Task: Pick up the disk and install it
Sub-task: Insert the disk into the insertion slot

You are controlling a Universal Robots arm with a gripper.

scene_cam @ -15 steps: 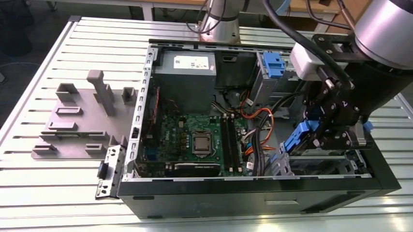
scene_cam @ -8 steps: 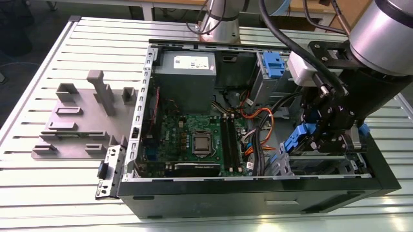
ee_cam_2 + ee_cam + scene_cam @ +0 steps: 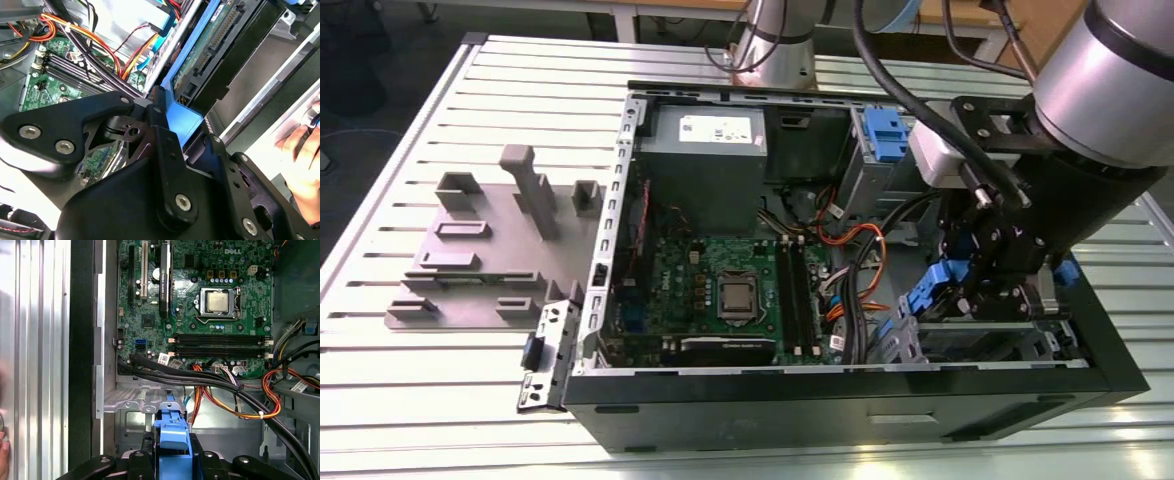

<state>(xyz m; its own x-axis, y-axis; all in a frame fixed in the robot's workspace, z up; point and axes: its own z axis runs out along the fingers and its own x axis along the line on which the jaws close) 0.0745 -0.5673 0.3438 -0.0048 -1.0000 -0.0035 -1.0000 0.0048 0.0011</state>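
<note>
My gripper (image 3: pixel 977 298) is shut on the disk (image 3: pixel 939 288), pinching its blue end tab. It holds the disk tilted on edge just above the grey drive bay (image 3: pixel 987 342) in the near corner of the open computer case (image 3: pixel 854 400), on the exterior view's right. In the second wrist view the black fingers (image 3: pixel 160 125) clamp the blue carrier, and the disk (image 3: pixel 215 45) shows its green circuit board and connector. In the first wrist view the blue tab of the disk (image 3: pixel 172 432) sits between the gripper (image 3: pixel 172 452) fingers, over the bay's metal floor.
Orange and black cable bundles (image 3: pixel 235 390) run right beside the bay, with the motherboard (image 3: pixel 734 290) beyond. A fixed blue bracket (image 3: pixel 886 135) and the grey power supply (image 3: pixel 720 135) sit at the case's far end. A person's hand (image 3: pixel 302 155) rests outside the case wall. A grey fixture plate (image 3: pixel 480 250) lies on the slatted table.
</note>
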